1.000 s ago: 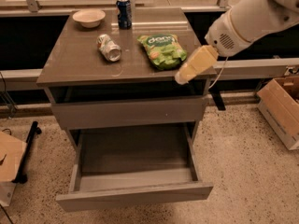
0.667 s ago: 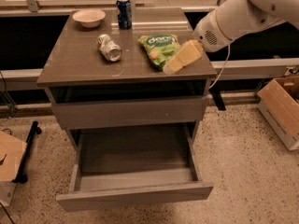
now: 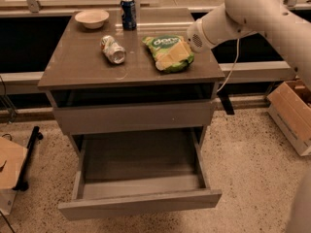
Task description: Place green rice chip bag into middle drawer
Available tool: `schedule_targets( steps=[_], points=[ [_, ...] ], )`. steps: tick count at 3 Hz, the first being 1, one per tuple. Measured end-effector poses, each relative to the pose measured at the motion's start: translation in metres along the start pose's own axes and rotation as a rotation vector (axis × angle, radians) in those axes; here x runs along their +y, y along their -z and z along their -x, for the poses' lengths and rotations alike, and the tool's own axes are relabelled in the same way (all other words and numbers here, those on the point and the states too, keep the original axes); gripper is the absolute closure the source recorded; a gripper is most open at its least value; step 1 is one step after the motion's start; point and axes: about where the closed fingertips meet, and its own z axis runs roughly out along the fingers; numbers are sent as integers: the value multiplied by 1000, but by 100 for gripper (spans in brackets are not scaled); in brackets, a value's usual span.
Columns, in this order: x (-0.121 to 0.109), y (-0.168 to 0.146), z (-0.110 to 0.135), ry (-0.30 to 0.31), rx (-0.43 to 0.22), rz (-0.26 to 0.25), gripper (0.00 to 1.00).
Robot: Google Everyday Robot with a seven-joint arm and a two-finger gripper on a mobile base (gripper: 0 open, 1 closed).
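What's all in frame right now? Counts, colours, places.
chip bag: 1, light green, right side of the cabinet top
crushed can: 1, silver, lying on its side, middle of the top
upright can: 1, blue, back edge of the top
bowl: 1, pale, back left of the top
cabinet: 1, grey-brown, centre of view
upper drawer: 1, grey-brown, shut
lower drawer: 1, grey-brown, pulled open
cardboard box: 1, brown, on the floor at right
flat cardboard: 1, brown, on the floor at left
arm: 1, white, reaching in from the right
gripper: 1, tan, over the chip bag
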Motion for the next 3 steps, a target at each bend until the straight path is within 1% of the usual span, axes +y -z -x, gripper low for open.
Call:
schedule_targets(
  steps=[1, 2, 3],
  points=[
    [-29, -47, -2, -50, -8, -30, 0],
    [-47, -75, -8, -58, -2, -28, 0],
    [-60, -86, -23, -78, 9, -29, 18]
  ],
)
